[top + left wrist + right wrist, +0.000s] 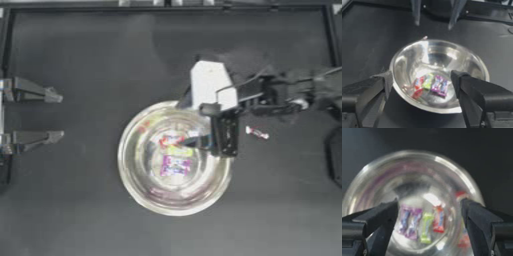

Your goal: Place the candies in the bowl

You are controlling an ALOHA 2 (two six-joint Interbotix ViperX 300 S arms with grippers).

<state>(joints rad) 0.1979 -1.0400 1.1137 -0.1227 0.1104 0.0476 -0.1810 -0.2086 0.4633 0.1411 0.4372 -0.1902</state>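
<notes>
The silver bowl point(137, 172) stands mid-table, also seen in the wrist views point(475, 66) point(452, 180). Inside lie several candies: a red one point(170, 141) point(418, 86) point(439, 219), a lime green one point(179, 150) point(428, 81) point(425, 226) and two purple ones point(175, 165) point(439, 86) point(408, 222). A red-white candy point(256, 133) rests on the table just right of the bowl. My right gripper point(212, 142) point(429, 203) point(433, 26) hangs open over the bowl's right side, holding nothing. My left gripper point(57, 115) point(421, 75) is parked open at the left edge.
The right arm point(294, 92) reaches in from the right above the bowl's upper rim. A raised frame point(167, 6) borders the dark table at the top.
</notes>
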